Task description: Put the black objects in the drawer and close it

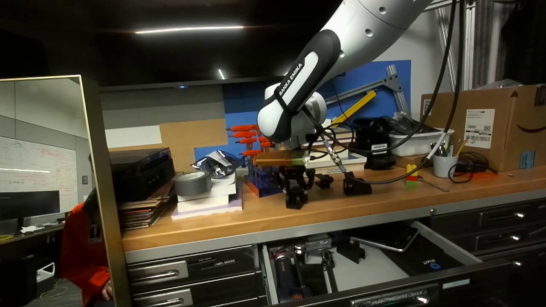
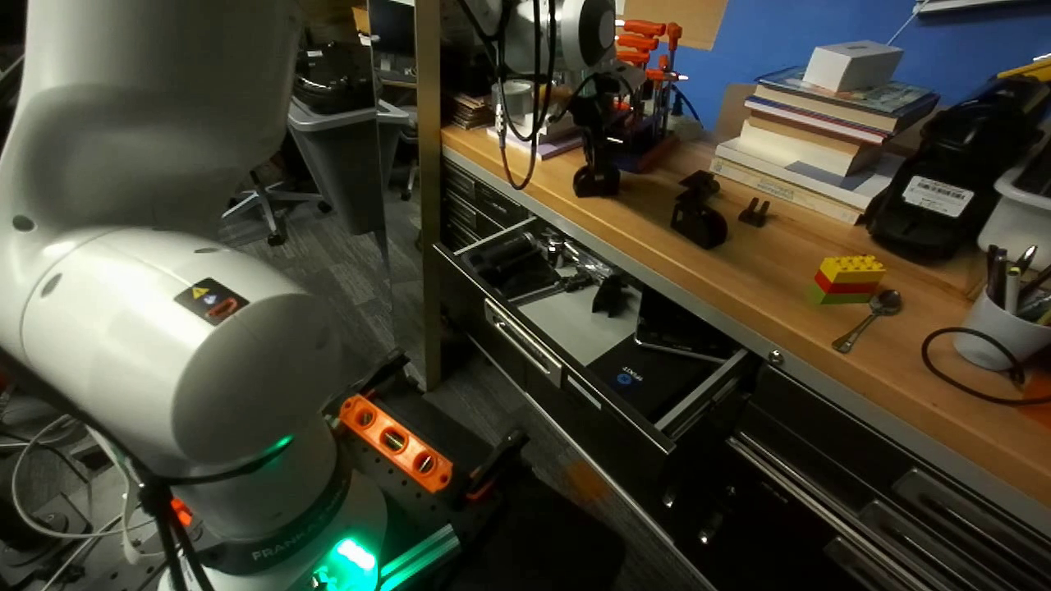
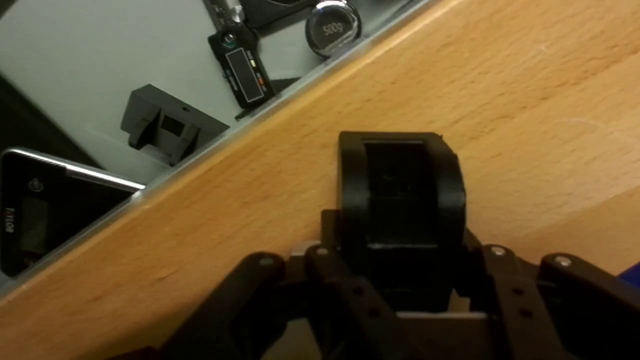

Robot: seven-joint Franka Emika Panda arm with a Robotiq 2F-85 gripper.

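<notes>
A chunky black object stands on the wooden bench top, with my gripper shut on it; a finger presses each side in the wrist view. In an exterior view the gripper comes down from above and the held black object rests near the bench's front. Another black object sits farther along the bench, with a small black clip-like piece beside it. Below the bench edge the drawer is pulled out. A dark bracket-like piece lies on its pale floor.
Inside the drawer are a caliper, a 500g weight and a flat scale. Close by the gripper stand a red-handled tool rack and books with grey tape. Toy bricks and a spoon lie farther along.
</notes>
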